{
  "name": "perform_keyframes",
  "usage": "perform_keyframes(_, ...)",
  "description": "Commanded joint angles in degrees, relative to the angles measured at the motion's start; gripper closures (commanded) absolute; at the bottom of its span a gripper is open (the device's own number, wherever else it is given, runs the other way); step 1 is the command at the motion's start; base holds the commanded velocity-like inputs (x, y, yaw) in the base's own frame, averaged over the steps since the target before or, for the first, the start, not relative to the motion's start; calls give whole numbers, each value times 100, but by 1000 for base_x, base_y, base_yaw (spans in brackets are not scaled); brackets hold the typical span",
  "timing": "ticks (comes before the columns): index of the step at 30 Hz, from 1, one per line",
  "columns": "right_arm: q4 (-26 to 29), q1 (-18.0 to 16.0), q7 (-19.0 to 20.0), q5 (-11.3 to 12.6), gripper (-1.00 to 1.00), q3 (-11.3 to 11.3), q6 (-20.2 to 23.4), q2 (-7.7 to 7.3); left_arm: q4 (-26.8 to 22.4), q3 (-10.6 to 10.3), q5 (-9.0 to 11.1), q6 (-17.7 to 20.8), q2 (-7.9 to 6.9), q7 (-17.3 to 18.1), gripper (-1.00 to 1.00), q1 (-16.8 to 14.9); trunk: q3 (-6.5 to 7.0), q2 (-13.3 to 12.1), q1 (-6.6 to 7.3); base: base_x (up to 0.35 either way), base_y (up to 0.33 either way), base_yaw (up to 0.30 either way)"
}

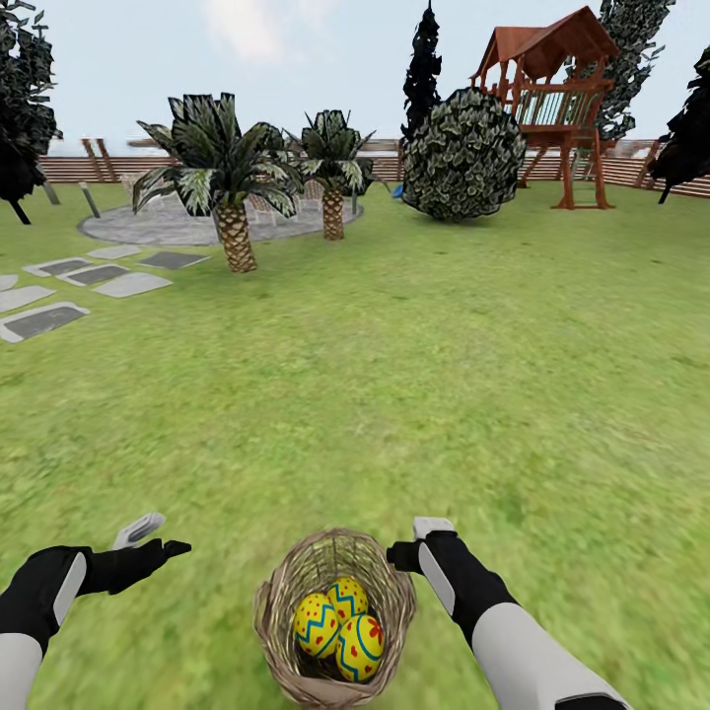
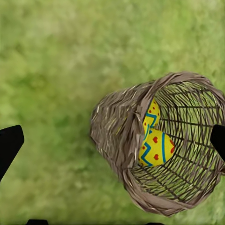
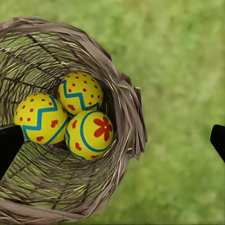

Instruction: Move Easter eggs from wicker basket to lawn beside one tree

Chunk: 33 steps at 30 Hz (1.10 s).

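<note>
While basketed (image 1: pixel 330 611), three untouched eggs (image 1: pixel 340 621).

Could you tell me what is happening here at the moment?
The robot stands on the lawn over the wicker basket, which holds all three Easter eggs. The left gripper and right gripper hover open on either side of it, holding nothing. No egg is out yet.
</note>
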<state>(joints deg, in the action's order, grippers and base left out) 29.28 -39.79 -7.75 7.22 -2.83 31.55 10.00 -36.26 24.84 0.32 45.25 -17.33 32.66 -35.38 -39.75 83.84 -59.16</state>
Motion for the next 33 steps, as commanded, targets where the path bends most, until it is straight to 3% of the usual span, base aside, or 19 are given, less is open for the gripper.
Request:
perform_keyframes(1,8,-3,-51,61,-100,-20,20,0,-4,21,3,45,2,15,-100,-4,-24,44,-22,0,0,0)
perform_keyframes(33,-1,-3,-52,61,-100,-16,-23,0,-4,27,11,34,0,37,-100,-4,-598,1328,-725,0,0,0)
